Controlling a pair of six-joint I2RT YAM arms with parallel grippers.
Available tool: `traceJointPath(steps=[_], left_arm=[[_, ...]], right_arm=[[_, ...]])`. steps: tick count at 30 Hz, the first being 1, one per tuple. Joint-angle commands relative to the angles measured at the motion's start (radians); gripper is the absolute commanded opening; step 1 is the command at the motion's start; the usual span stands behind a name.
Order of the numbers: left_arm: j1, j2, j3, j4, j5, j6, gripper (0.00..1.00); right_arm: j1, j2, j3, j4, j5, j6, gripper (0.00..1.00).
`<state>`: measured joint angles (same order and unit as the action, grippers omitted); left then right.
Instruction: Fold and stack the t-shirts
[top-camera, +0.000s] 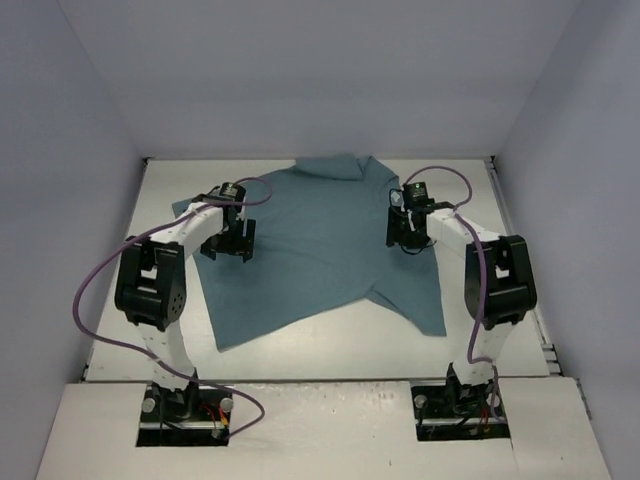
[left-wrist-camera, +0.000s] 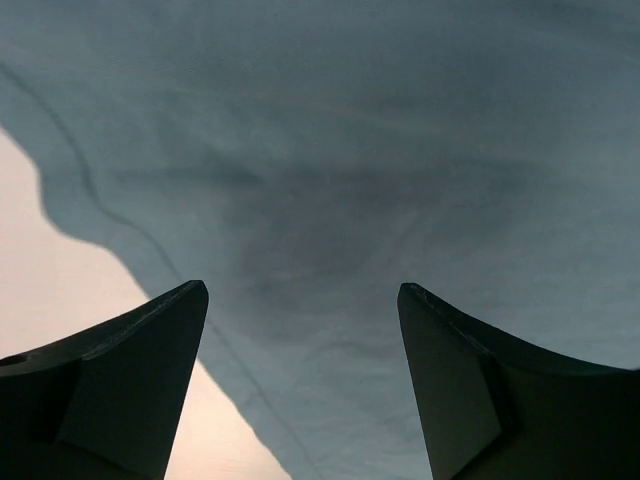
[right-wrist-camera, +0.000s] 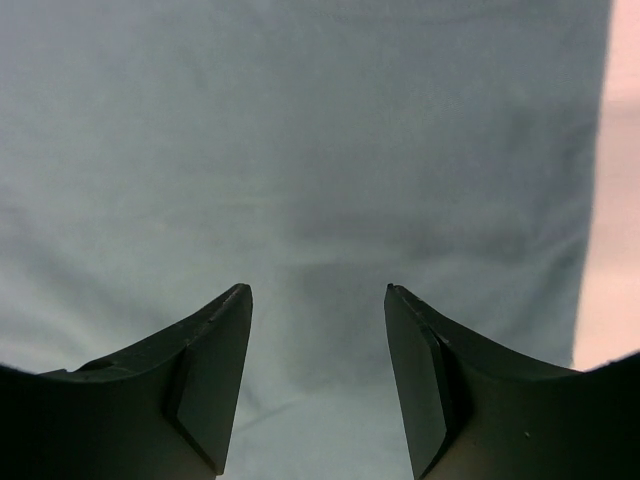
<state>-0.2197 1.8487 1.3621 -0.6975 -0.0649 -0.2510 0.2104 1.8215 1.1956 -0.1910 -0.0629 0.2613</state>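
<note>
Across the table, teal t-shirt

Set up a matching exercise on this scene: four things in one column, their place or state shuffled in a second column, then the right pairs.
Column one:
1. teal-blue cotton t-shirt
2. left gripper
3. right gripper
4. purple cable

Column two:
A. open, over smooth cloth, with a strip of table at the right of its wrist view
B. hangs in a loop
C. lies spread on the white table
D. open, over a seamed cloth edge

Pairs: 1-C, 2-D, 3-A, 4-B
</note>
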Motion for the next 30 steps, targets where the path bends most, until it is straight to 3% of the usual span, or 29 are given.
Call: traceJointPath(steps=[1,11,14,17,22,26,30], left_arm=[[0.047,0.086,0.076,0.037,0.027,-0.042,0.75],[0.126,0.431,0.523,-0.094,0.009,0.030,0.75],[0.130,0.509,0.705,-0.142,0.001,0.039,0.75],[0.144,0.504,0.759,-0.139,0.027,0.040,0.75],[0.145,0.296,0.654,-0.138,0.038,0.069,0.75],[0.143,0.079,0.425,-0.135,0.015,0.076,0.75],[0.140,-0.035,0.216,-0.118,0.023,0.078,0.75]], right_arm=[[0.005,0.063,0.011,0.002,0.047,0.047,0.49],[0.098,-0.058,-0.235,0.004,0.051,0.289,0.49],[0.175,-0.105,-0.304,0.010,0.057,0.376,0.49],[0.302,-0.157,-0.330,0.013,0.051,0.428,0.49],[0.371,-0.218,-0.239,-0.014,0.101,0.360,0.49],[0.323,-0.251,-0.092,-0.022,0.205,0.209,0.49],[0.254,-0.137,0.087,-0.021,0.250,0.039,0.49]])
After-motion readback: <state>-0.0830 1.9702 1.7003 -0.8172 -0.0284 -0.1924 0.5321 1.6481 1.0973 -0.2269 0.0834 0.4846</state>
